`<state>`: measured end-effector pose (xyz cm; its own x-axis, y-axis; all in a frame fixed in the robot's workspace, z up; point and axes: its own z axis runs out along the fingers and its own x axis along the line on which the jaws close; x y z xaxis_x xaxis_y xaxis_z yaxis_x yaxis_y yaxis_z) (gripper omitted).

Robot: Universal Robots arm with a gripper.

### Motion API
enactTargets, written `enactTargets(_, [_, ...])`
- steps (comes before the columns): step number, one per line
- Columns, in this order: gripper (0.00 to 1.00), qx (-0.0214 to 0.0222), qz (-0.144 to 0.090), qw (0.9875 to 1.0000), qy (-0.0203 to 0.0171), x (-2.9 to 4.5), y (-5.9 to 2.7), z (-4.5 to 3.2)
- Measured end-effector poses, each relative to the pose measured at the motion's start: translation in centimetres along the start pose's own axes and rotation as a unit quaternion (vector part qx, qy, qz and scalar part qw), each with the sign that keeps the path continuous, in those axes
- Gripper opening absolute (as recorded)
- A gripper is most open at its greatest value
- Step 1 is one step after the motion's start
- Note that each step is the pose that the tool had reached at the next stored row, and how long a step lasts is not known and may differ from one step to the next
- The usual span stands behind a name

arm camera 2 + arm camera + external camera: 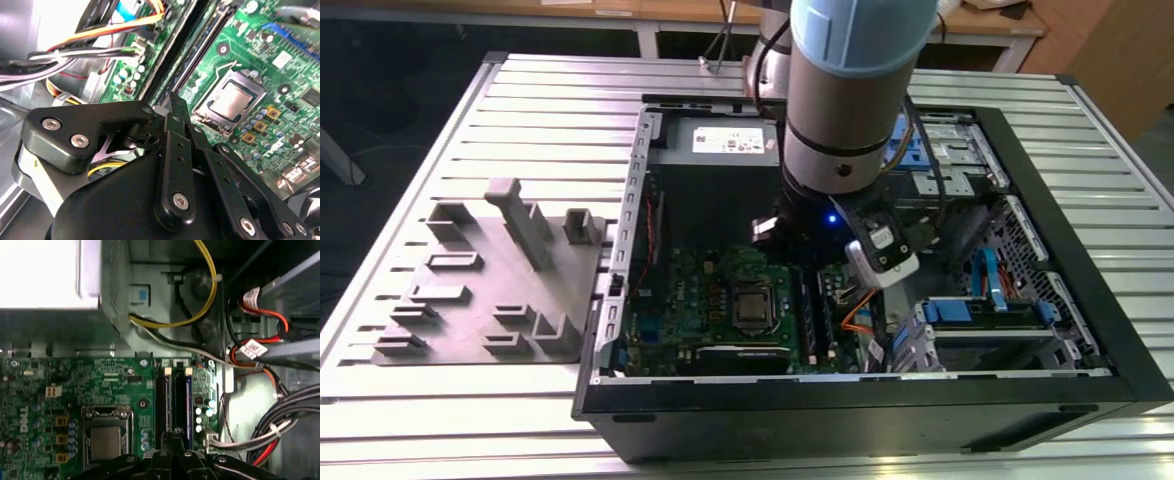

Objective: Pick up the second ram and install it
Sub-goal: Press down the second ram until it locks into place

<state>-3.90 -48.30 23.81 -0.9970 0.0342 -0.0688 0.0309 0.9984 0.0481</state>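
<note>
Desk (454, 420) of ribbed metal slats, open PC case (854, 410) lying on its side on it, open face up. Grey plastic tray (467, 300) with upright posts sits on the slats just beside the case, on the exterior view's left.

Inside the case: green motherboard (707, 300), CPU socket (105, 440) with bare metal lid, memory slots (167, 400) right next to it. Arm (854, 100) comes straight down into the case over that area.

Hand (175, 432) is down at the slots, fingers (177, 150) drawn narrow, tips together in both wrist views. Second ram (177, 400): a long dark strip runs in the slot line directly under the fingertips, parallel to the neighbouring slot, white latches at the far end. Can't tell whether the tips touch it, or whether it is fully seated.

Beyond the slots: yellow, black and white cables (200, 310) loop across the case wall, red and grey bundles to one side. Power supply (720, 150) at the far end of the case, blue drive brackets (987, 290) on the exterior view's right.
</note>
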Motion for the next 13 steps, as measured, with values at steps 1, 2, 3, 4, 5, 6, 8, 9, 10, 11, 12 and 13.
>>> enactTargets(1, [0.07, 0.0005, 0.0, 1.0, 0.0, -0.01, -0.16, 0.0])
enactTargets(2, [0.07, 0.0009, 0.0, 1.0, -0.0001, -0.01, -0.36, -0.01])
enactTargets(3, [0.07, 0.0013, 0.001, 1.0, -0.0001, -0.02, -0.55, -0.02])
enactTargets(4, [0.07, 0.0017, 0.001, 1.0, -0.0001, -0.03, -0.75, -0.03])
enactTargets(5, [0.07, 0.0019, 0.001, 1.0, -0.0001, -0.03, -0.96, -0.04])
enactTargets(6, [0.07, 0.0021, 0.001, 1.0, -0.0001, -0.04, -1.16, -0.05])
enactTargets(8, [0.07, 0.0021, 0.001, 1.0, -0.0001, -0.05, -1.6, -0.07])
enactTargets(9, [0.07, 0.0022, 0.002, 1.0, -0.0002, -0.06, -1.8, -0.07])
enactTargets(10, [0.07, 0.0022, 0.002, 1.0, -0.0002, -0.07, -2.0, -0.07])
enactTargets(11, [0.07, 0.0023, 0.002, 1.0, -0.0002, -0.07, -2.16, -0.08])
enactTargets(12, [0.07, 0.0023, 0.002, 1.0, -0.0002, -0.08, -2.33, -0.08])
enactTargets(13, [0.07, 0.0024, 0.002, 1.0, -0.0002, -0.08, -2.48, -0.09])
